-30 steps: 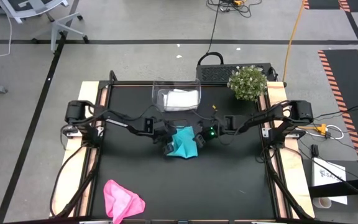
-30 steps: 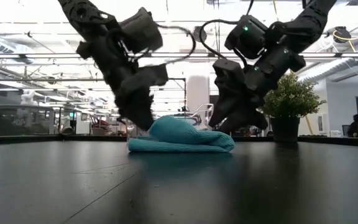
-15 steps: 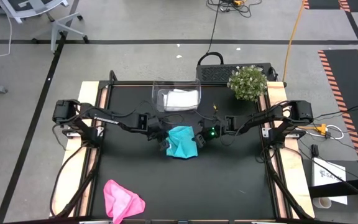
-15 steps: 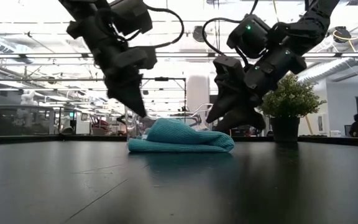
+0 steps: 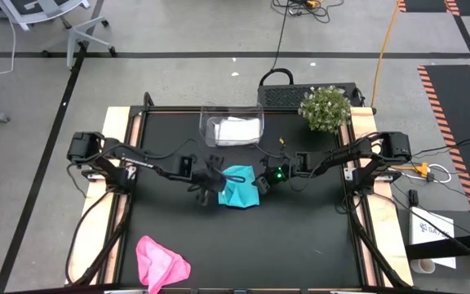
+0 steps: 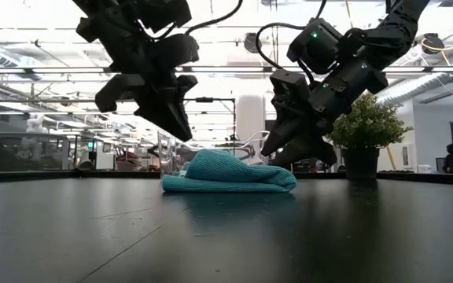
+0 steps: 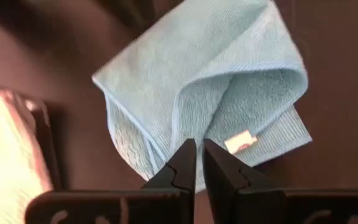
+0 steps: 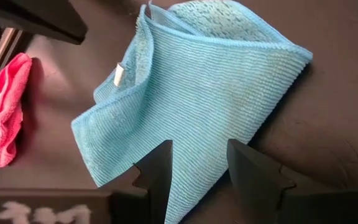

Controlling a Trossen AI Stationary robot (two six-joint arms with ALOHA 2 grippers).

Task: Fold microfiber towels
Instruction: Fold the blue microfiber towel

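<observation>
On the table (image 5: 300, 237), the teal towel (image 5: 239, 185) is lying mid-centre, folded unevenly; the right hand (image 5: 261, 183) is hanging spread over its edge, the left hand (image 5: 205, 189) clenched empty beside it. Next, I judge, comes regripping a corner to square the fold

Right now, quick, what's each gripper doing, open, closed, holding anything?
Left gripper: closed, empty, above the teal towel.
Right gripper: open, empty, over that towel.
</observation>
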